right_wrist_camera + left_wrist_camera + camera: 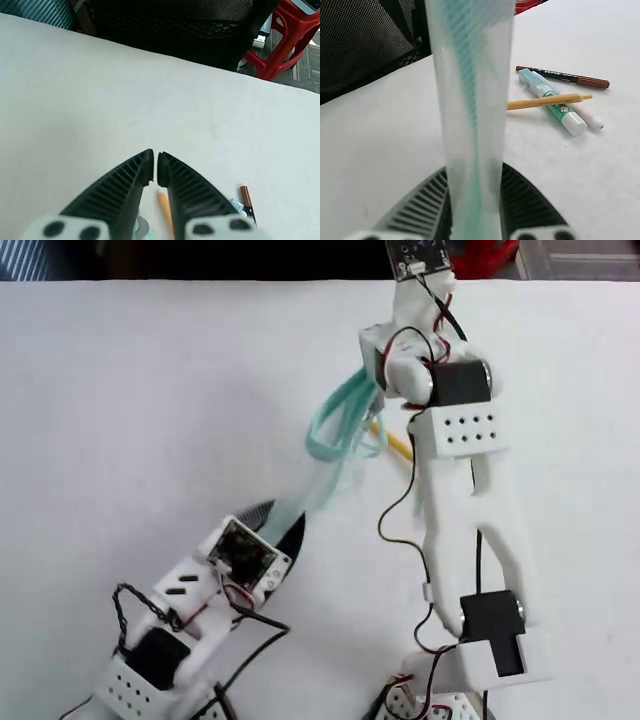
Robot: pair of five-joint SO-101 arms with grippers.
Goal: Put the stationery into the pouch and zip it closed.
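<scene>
The white table (pixel 150 390) is spreading broad across the left of the high view, its far edge running along the top. The pouch (pixel 335 435) is stretching from lower left to centre, with the left gripper (pixel 472 200) clamping its end. The right gripper (pixel 155 165), jaws together, is hanging above the yellow pencil (pixel 525 104), which is lying beside the teal tube (pixel 540 90) and the brown marker (pixel 560 76).

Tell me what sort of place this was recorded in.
Probably an office or workroom: a white table with pens on it, a black mesh chair behind it, and a red stool beyond.
</scene>
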